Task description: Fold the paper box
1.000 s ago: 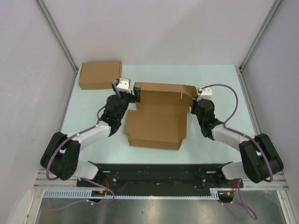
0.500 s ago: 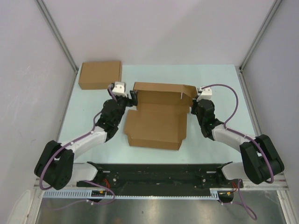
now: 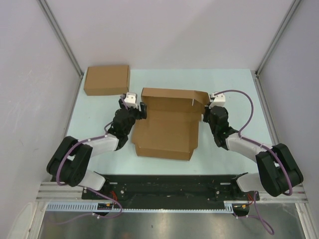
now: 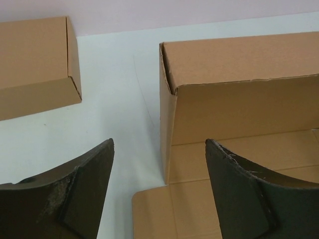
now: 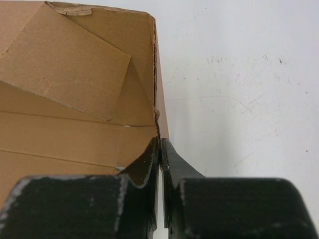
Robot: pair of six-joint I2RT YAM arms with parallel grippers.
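Note:
The paper box lies open in the middle of the table, its back wall and side walls raised and its front panel flat. My left gripper is open at the box's left side. In the left wrist view the near end of the upright left wall shows between the spread fingers, which do not touch it; the gripper holds nothing. My right gripper is at the right side. In the right wrist view the gripper is shut on the edge of the box's right wall, with a folded-in flap beyond.
A second, ready-made flat brown box sits at the table's back left corner, also in the left wrist view. White walls with metal rails close in the pale table on three sides. The arms' black base rail runs along the near edge.
My left gripper has come down beside the box's left wall and stayed open, its elbow folding in. The right gripper has kept its hold and place.

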